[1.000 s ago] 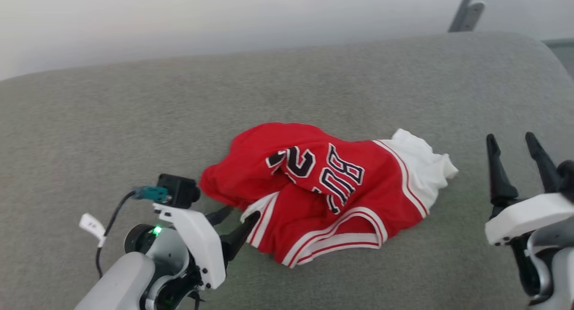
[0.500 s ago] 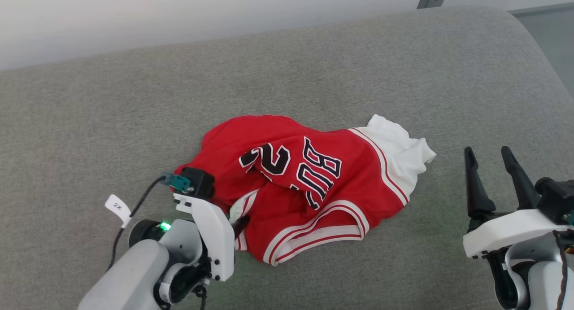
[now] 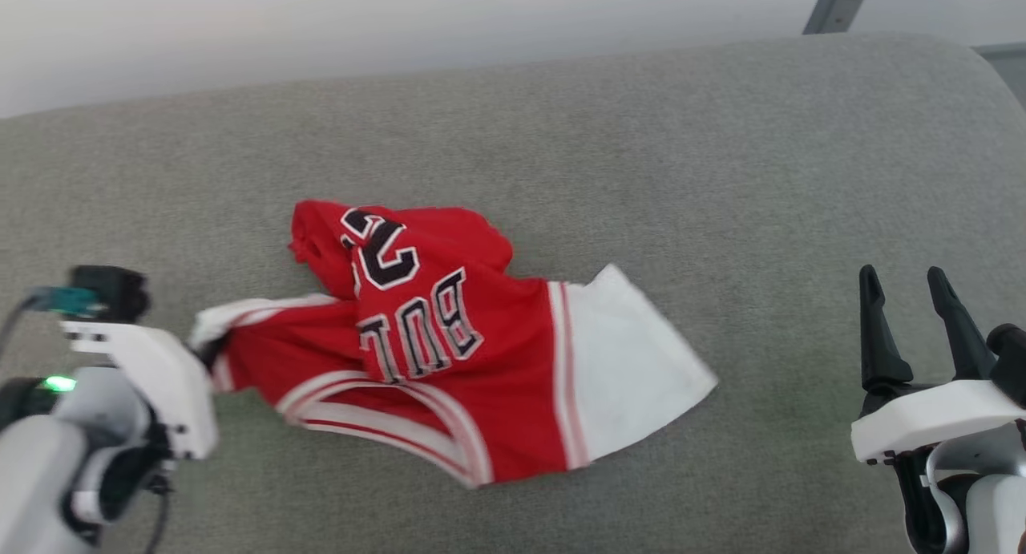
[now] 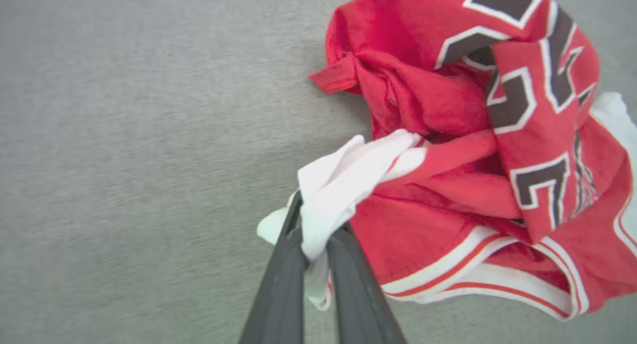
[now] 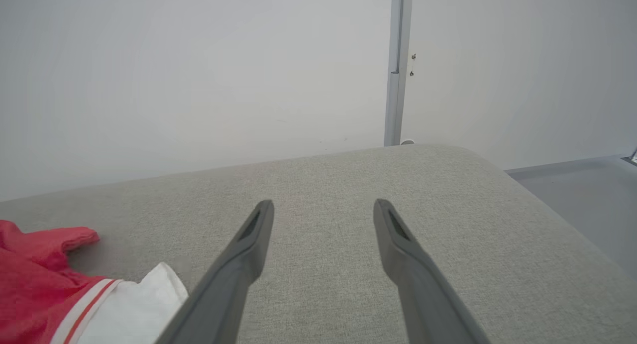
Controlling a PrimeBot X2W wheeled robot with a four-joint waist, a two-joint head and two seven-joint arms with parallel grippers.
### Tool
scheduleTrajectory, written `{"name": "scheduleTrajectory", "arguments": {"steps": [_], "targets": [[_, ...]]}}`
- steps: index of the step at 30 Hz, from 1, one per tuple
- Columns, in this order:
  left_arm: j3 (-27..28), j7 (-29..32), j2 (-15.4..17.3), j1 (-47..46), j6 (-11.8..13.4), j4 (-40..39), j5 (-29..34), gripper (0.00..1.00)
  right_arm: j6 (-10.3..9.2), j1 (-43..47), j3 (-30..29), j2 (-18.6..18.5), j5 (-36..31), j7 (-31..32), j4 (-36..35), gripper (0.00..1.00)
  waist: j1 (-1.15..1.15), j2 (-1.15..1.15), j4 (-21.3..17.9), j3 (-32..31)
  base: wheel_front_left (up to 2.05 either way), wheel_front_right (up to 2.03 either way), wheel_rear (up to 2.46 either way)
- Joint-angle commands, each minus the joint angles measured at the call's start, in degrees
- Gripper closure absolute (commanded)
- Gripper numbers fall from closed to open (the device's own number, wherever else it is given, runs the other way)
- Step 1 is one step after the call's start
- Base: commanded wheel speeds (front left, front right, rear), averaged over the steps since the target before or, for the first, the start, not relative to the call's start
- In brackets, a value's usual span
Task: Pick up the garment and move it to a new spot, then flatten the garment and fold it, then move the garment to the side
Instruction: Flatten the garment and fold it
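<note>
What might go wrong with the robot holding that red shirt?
The left gripper pinches just a small bunch of the white sleeve; the soft cloth may slip out.
The garment lies crumpled, its lettered part folded over, so pulling from one corner may twist it more.
The right gripper stands open, apart from it: nothing steadies the far side.

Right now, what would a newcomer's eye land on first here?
The red garment with black lettering, crumpled in the middle of the grey cushion, stands out first. Next, the left tool, shut on a white fold at the garment's left end; the right tool stands open and apart at lower right.
</note>
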Motion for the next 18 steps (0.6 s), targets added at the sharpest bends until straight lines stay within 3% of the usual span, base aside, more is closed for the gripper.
{"name": "scheduleTrajectory", "arguments": {"steps": [1, 4, 8, 11, 18], "targets": [[1.37, -0.79, 1.64, 0.90, 0.32, -0.04, -0.91, 1.00, -0.01, 0.43, -0.01, 0.03, -0.14, -0.25, -0.23, 0.00, 0.00, 0.00, 0.77, -0.26, 0.00, 0.00, 0.00], [2.95, -1.39, 3.90, 1.36, -0.46, -0.07, -1.30, 1.00, -0.02, 0.44, -0.01, 0.08, -0.23, -0.24, -0.10, 0.00, 0.00, 0.00, 1.43, -0.54, 0.00, 0.00, 0.00], [2.71, -0.98, 3.95, 1.98, -1.84, -2.31, -2.10, 1.00, -0.02, 0.34, 0.23, -0.05, -0.19, -0.25, 0.07, 0.00, 0.00, 0.00, 1.78, -0.83, 0.00, 0.00, 0.00], [0.56, 0.64, 2.93, 2.66, -2.56, -6.68, -2.03, 1.00, -0.02, 0.41, 0.27, -0.11, -0.29, -0.15, 0.09, 0.00, 0.00, 0.00, 1.96, -1.17, 0.00, 0.00, 0.00], [-9.11, 5.60, -2.59, 5.81, -0.97, -16.69, 0.90, 1.00, -0.02, 0.95, 0.24, 0.22, 0.12, 0.53, -0.14, 0.00, 0.00, 0.00, 1.90, -1.11, 0.00, 0.00, 0.00]]}}
